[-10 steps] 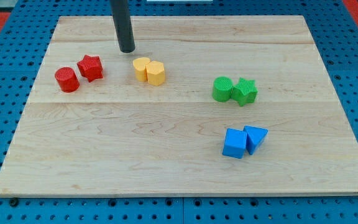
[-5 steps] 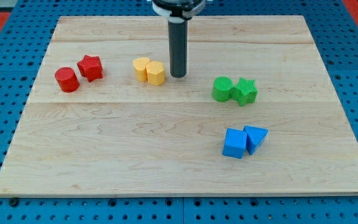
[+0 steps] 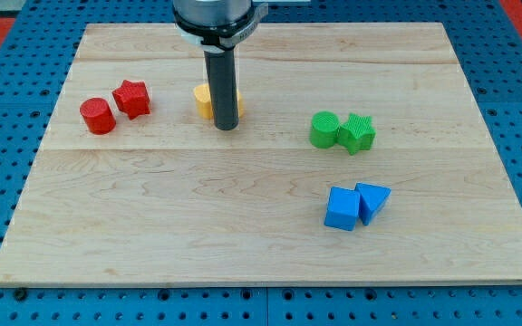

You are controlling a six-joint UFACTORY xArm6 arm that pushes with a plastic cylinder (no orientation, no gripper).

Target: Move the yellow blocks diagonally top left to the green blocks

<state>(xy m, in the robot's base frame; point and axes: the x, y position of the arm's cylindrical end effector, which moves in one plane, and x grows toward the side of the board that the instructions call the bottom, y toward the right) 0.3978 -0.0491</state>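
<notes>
Two yellow blocks (image 3: 208, 100) sat touching near the board's (image 3: 243, 244) top centre, partly hidden behind the rod. My tip (image 3: 227, 126) rested just below them, toward the view's bottom, contact not discernible. No gripper fitted, nothing held; pushing only. Green blocks (image 3: 343, 132) lay well apart to the view's right, slightly lower. Step judged: positioning for the push, yellow pair not yet delivered. Next move likely called for pushing the yellow hexagon from its near side toward the view's top right, stopping above-left of green.
</notes>
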